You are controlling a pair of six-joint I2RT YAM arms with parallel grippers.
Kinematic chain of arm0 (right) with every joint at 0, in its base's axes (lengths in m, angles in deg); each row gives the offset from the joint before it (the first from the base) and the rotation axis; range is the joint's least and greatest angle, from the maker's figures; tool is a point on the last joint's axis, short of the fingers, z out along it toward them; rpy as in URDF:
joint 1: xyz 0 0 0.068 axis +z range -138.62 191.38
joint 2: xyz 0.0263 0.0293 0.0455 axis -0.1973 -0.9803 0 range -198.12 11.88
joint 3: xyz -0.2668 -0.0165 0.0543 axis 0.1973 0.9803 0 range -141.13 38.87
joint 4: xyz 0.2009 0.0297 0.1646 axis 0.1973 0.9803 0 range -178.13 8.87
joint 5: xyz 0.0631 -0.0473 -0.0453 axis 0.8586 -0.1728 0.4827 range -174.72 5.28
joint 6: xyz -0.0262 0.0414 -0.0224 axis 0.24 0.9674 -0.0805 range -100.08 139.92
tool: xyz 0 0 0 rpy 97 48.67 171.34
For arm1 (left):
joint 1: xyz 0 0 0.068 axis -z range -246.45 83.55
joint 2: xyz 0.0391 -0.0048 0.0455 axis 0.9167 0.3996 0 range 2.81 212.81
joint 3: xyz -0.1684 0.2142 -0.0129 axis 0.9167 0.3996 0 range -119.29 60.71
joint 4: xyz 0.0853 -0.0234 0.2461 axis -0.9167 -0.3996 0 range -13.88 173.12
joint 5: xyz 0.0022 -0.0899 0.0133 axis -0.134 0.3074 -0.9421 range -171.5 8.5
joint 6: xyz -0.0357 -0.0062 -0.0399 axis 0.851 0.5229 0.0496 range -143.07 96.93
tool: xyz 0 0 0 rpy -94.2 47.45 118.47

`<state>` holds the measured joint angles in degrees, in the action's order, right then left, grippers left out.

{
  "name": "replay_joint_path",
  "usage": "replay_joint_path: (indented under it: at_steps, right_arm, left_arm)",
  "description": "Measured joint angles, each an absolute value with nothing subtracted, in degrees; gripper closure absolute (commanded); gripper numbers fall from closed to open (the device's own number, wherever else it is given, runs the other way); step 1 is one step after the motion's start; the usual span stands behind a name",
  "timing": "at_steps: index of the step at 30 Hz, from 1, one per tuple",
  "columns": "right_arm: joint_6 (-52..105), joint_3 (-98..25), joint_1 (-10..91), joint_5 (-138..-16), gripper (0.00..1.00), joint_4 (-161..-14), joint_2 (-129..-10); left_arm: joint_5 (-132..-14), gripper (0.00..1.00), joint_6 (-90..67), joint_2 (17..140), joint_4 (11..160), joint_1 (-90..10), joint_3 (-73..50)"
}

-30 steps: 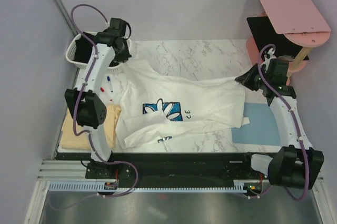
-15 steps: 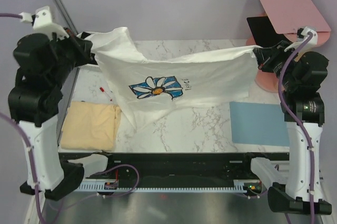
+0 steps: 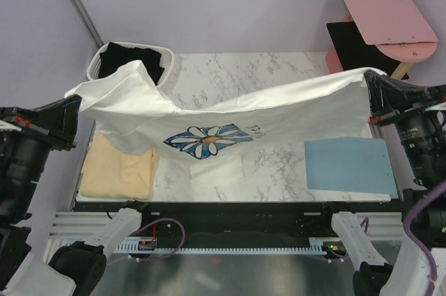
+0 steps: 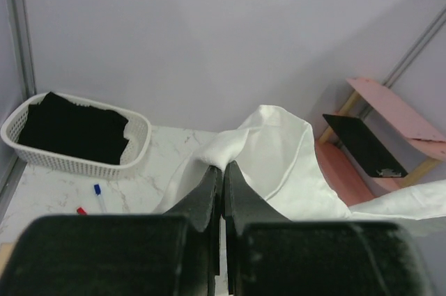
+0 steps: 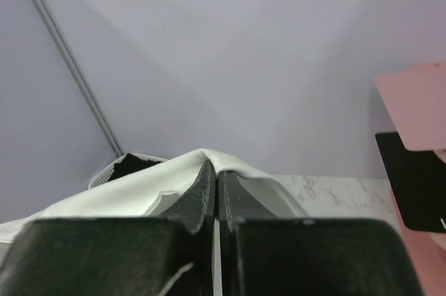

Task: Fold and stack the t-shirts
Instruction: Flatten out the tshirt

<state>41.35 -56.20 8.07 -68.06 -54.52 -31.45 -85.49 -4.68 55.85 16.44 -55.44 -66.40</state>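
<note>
Two claws, the left claw (image 4: pixel 221 170) and the right claw (image 5: pixel 212 169), are each pinched tight on one end of the white shirt (image 3: pixel 279 111), which hangs in the air across the middle of the top view. I think I should pull both ends level, then lay it flat on the table (image 3: pixel 279 69), away from the yellow shirt (image 3: pixel 118 174) at lower left.

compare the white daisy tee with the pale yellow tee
The white tee is held up, stretched between the left gripper and right gripper; the yellow tee lies folded on the table. The white tee spans nearly the table's width; the yellow tee is a compact rectangle. The white tee bears a blue daisy print; the yellow tee looks plain. Both are soft cloth.
</note>
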Motion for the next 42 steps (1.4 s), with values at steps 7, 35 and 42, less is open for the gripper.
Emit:
replay_joint_path:
  at_steps: [7,35,42]
  right_arm:
    - [41.57,-66.10,9.03,-68.08,1.00,-54.20,-29.22]
    - [43.30,-18.50,10.06,-72.45,1.00,-80.77,-65.66]
    - [43.25,-24.81,10.15,-75.27,1.00,-84.23,-85.11]
  left_arm:
    - [-79.96,0.98,-3.39,55.91,15.57,-56.43,-79.01]
    - [-79.96,0.98,-9.47,130.90,22.41,-55.42,-81.46]
    - [-82.97,0.98,-9.77,139.17,24.75,-51.86,-82.99]
